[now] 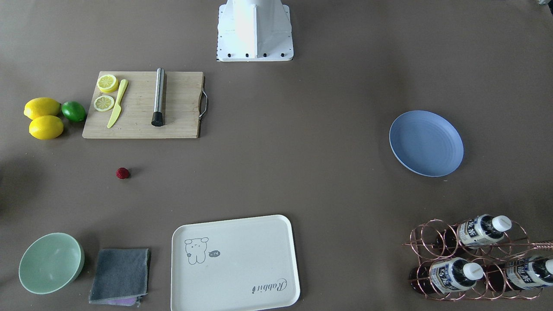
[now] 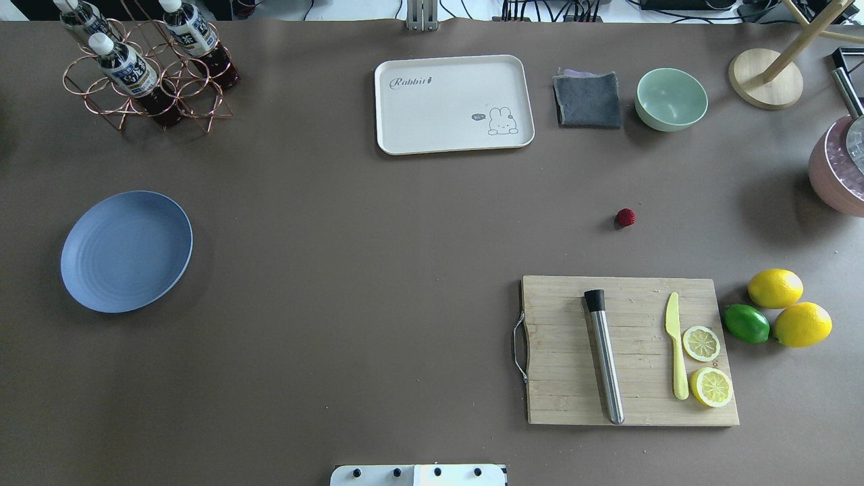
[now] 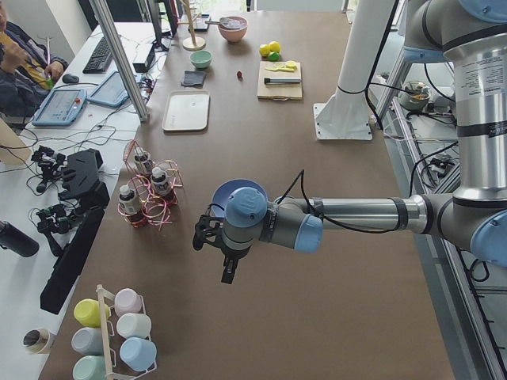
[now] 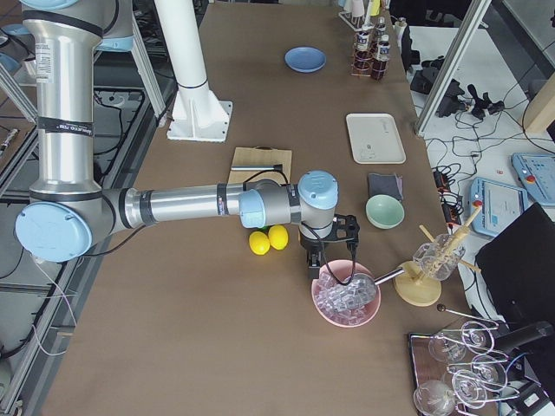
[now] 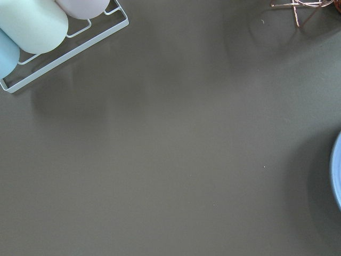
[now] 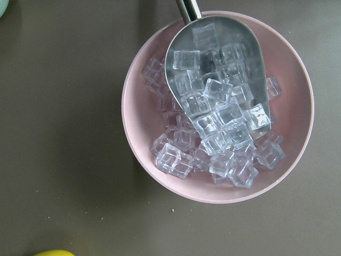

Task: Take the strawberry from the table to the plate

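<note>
Tiny dark-red bumpy strawberry point(image 2: 625, 217) lies on the grey-brown worktop point(image 2: 405, 270). It is probably light and soft: pinch its sides gently. How far the left gripper point(image 3: 228, 274) or right gripper point(image 4: 314, 269) is open cannot be told.

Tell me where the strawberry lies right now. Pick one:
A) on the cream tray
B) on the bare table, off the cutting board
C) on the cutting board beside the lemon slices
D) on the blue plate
B: the strawberry sits alone on the table, clear of the cutting board and far from the empty plate.
</note>
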